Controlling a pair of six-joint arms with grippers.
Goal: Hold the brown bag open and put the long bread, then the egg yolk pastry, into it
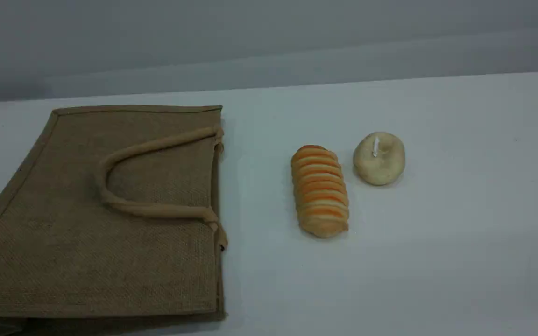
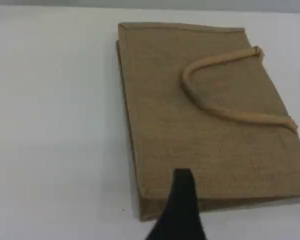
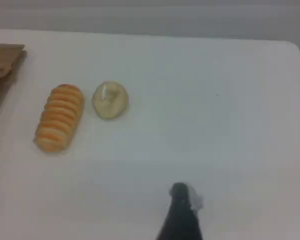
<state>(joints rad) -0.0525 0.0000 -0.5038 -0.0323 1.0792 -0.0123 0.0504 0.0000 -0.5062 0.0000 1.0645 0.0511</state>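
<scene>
Tan woven jute bag (image 1: 87, 224) flat; ridged orange-yellow loaf (image 1: 320, 191) right of it, round cream pastry (image 1: 378, 158) beyond. Left gripper (image 2: 182, 182), right gripper (image 3: 180, 192): both spread wide.

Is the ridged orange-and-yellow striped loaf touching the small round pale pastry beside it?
Apart. The right wrist view shows a strip of bare white table between the ridged orange loaf and the round pale pastry; the scene view agrees.

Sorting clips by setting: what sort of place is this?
Likely a lab test bench, not a kitchen or shop: a plain white table against a plain grey wall, holding only a flat brown bag, a long bread and an egg yolk pastry, laid out apart like props.
</scene>
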